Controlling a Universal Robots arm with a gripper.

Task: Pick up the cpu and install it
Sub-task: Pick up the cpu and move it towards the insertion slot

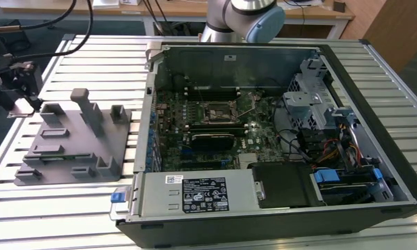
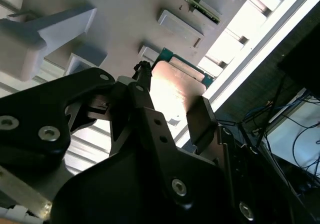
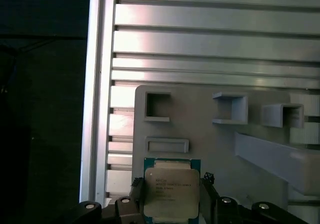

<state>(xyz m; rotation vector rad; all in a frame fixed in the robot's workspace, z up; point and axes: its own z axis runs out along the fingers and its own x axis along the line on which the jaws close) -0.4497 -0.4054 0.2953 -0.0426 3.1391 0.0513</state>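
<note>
Silver-grey and shiny, the cpu [image 3: 171, 196] sits squarely between the fingers of the gripper [image 3: 171, 185] in the first wrist view. The jaws are narrowly parted and press on its two opposite edges, gripping it. Just beyond the fingertips lies the grey holder plate [image 3: 220, 154] with its raised pockets. The open computer case [image 1: 395, 172] and its motherboard socket [image 1: 218, 112] are well apart from the gripper.

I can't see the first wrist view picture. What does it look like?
A shiny square cpu is gripped between the black jaws of the gripper. Behind it lies a grey holder plate with little boxy slots, on a silver slatted table.
</note>
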